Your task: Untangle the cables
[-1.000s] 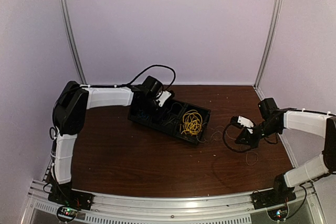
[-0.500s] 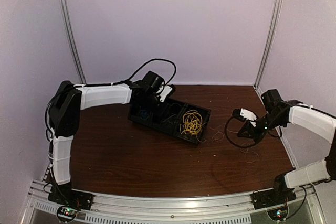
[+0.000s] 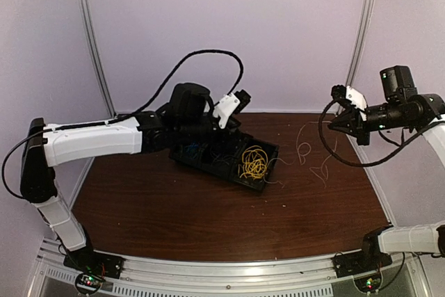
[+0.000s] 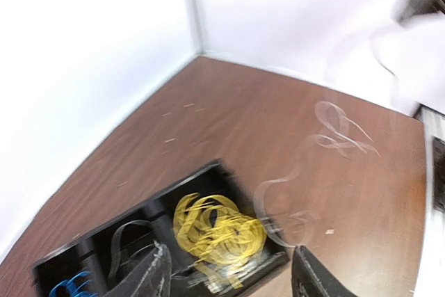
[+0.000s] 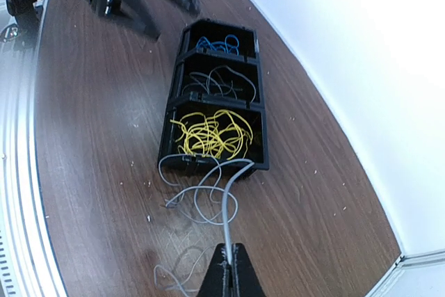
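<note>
The left gripper (image 4: 229, 273) hovers above one end of a black plastic tray with three compartments (image 5: 167, 137). Its two fingers stand apart and nothing is between them.

Directly below this gripper is a curly bundle of thin yellow cables (image 5: 208, 133) in the end compartment. In the middle compartment are a few loose thin grey wires (image 5: 222, 83), and in the far end a small bundle of thin blue cables (image 5: 221, 43).

Towards the right gripper, one long thin grey cable (image 5: 229, 206) runs from the yellow end of the tray, makes several loops over the dark brown wooden table (image 5: 90, 137), and comes up to the fingertips. I cannot tell if its far end is caught on the tray wall or only lies against it.

The right gripper (image 5: 228, 266) is raised high above the table, well apart from the tray. Its fingers are pressed together on the grey cable, partway along it.

In my judgement, the step in hand is to draw this one grey cable out and clear of the rest. The next move calls for a slow pull away from the tray, watching that the loops open and do not drag the yellow cables. The free left gripper could then take one end.
</note>
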You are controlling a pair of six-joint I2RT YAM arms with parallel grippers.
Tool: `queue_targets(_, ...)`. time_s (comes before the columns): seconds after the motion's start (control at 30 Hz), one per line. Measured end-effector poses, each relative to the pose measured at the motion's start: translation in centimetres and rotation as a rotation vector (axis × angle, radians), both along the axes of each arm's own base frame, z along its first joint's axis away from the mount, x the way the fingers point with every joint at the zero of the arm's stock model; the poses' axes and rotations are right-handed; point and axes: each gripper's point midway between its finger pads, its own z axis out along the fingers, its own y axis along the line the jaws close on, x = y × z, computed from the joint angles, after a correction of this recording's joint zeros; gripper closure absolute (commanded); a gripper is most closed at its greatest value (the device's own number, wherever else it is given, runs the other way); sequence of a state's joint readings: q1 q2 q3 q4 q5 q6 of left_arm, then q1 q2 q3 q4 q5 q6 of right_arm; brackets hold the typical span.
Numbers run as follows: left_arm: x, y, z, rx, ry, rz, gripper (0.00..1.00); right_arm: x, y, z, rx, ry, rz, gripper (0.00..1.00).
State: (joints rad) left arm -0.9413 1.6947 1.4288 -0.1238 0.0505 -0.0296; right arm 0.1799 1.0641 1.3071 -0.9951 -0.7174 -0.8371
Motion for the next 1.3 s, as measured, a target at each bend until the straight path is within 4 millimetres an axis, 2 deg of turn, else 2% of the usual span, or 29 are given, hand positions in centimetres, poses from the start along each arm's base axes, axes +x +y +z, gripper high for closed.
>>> queue_targets(0.07,-2.3,-2.3,-1.2,-0.02,-0.005,-0.098,0.39,-0.3,0.4,1.8,0.026,-0.025,0.014,1.0)
queue_targets(0.13,-3.8,-4.1,-2.8,-0.027,-0.005,-0.168,0.38,-0.7,0.7,3.2,0.052,-0.041,0.027,1.0)
queue_targets(0.3,-5.1,-6.9,-6.2,-0.065,-0.009,-0.276,0.38,-1.4,1.4,5.1,0.1,-0.048,0.052,1.0)
queue_targets(0.4,-5.7,-8.4,-6.8,-0.118,-0.024,-0.338,0.38,-1.6,1.9,5.5,0.121,-0.039,0.063,1.0)
queue_targets(0.53,-7.5,-10.4,-5.9,-0.227,-0.028,-0.401,0.37,-1.8,2.2,5.6,0.136,-0.025,0.064,1.0)
queue_targets(0.67,-9.4,-12.5,-3.8,-0.358,0.0,-0.45,0.38,-1.8,2.5,5.9,0.152,-0.027,0.063,1.0)
queue_targets(0.83,-10.0,-13.7,-2.5,-0.469,0.062,-0.478,0.4,-2.0,2.7,6.1,0.165,-0.03,0.063,1.0)
queue_targets(0.97,-9.4,-15.0,-2.5,-0.509,0.127,-0.467,0.5,-2.0,2.8,6.2,0.17,-0.031,0.063,1.0)
queue_targets(1.2,-8.1,-17.2,-3.4,-0.53,0.214,-0.436,0.89,-2.0,2.9,6.2,0.177,-0.03,0.06,1.0)
queue_targets(1.3,-7.8,-17.4,-3.9,-0.524,0.226,-0.424,1.0,-2.0,2.9,6.3,0.18,-0.028,0.058,1.0)
